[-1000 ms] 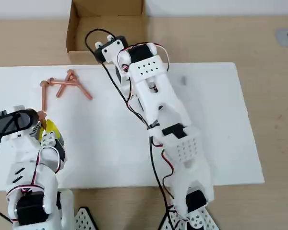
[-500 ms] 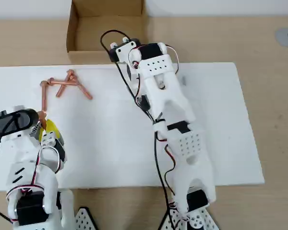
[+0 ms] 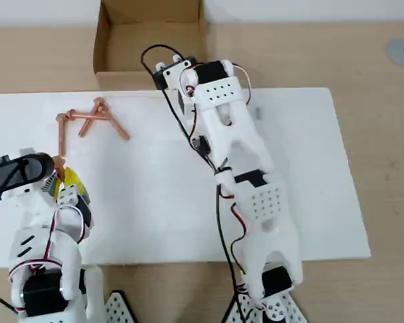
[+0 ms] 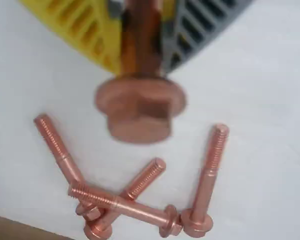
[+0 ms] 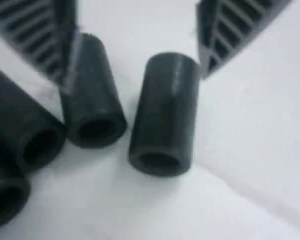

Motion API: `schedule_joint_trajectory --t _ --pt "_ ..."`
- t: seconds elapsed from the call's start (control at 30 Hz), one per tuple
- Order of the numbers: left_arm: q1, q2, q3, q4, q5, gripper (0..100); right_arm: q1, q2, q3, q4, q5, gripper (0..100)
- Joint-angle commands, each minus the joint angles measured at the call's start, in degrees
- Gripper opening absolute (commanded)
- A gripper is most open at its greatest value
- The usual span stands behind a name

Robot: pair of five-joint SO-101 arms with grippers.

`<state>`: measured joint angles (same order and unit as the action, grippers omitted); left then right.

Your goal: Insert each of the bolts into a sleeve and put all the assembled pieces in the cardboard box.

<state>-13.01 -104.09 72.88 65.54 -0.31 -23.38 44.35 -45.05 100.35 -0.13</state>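
Note:
My left gripper [image 4: 142, 40] is shut on a copper bolt [image 4: 140, 107], its hex head pointing out from the yellow and grey fingers. In the high view this bolt [image 3: 60, 138] sticks out from the left gripper [image 3: 58, 167] toward several loose copper bolts [image 3: 94, 118] on the white mat. My right gripper [image 5: 135, 40] is open over black sleeves lying on the mat. One sleeve [image 5: 165, 115] lies between its fingers, and a second sleeve [image 5: 92, 95] lies against one finger [image 5: 40, 35]. The right arm [image 3: 215, 101] covers the sleeves in the high view. The cardboard box [image 3: 102, 40] stands at the far edge.
The white mat [image 3: 310, 175] covers most of the wooden table. Two more black sleeves [image 5: 25, 130] lie beside the right gripper. The loose bolts [image 4: 140, 200] lie crossed in a pile close to the held bolt's head. A grey object [image 3: 402, 52] sits at the far right.
The right arm has swung to the right along the mat's far edge, away from the bolts, then nearly stopped. The left arm has kept still with its bolt.

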Motion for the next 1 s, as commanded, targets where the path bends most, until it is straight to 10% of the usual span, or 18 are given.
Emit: schedule_joint_trajectory --t 0.0,0.97 --pt "-0.5 -0.3 -0.3 -1.6 -0.1 1 0.7 -0.4 -3.3 0.2 -0.3 22.4" --pt "-0.5 -0.3 -0.3 -1.6 0.0 1 -2.4 -0.3 6.1 -5.0 -2.7 22.4"
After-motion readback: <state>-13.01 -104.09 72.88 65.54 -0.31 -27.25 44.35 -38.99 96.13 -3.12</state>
